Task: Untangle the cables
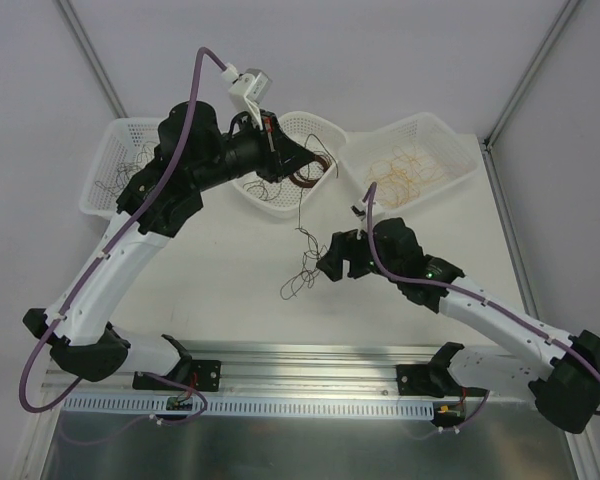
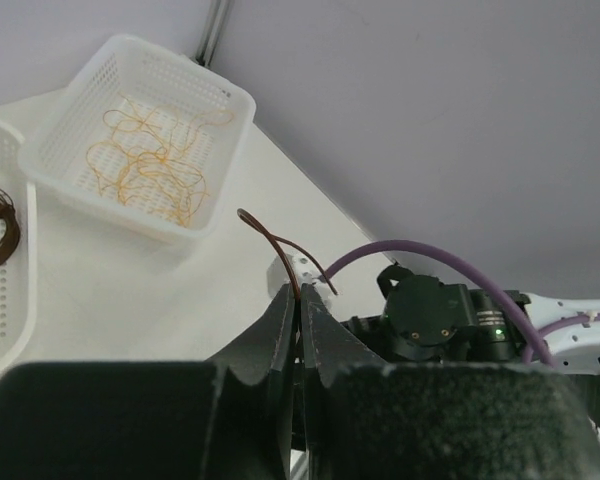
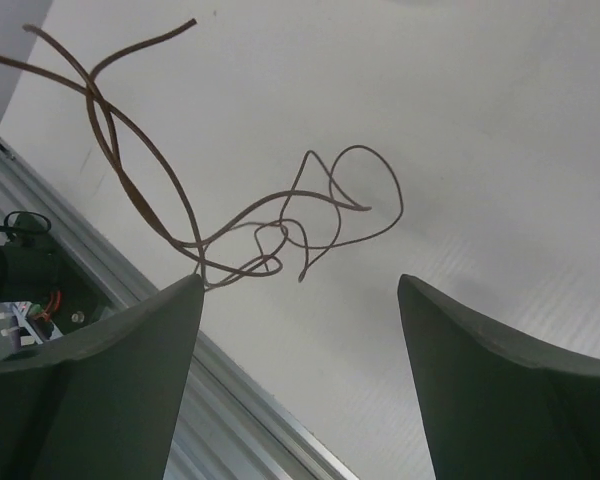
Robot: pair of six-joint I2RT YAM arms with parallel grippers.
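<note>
Trouble feared: pinched brown wire (image 2: 268,234) in shut left claw (image 2: 298,298); right claw (image 3: 300,285) wide open by tangle (image 3: 270,235); might have yanked it tighter.

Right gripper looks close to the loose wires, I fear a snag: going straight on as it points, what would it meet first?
Likely the brown cable tangle hanging ahead of the open right gripper; behind it white table, though depth is unclear.

Left claw (image 2: 298,297) pinching brown cable (image 2: 277,243), basket (image 2: 180,68) beyond
</note>
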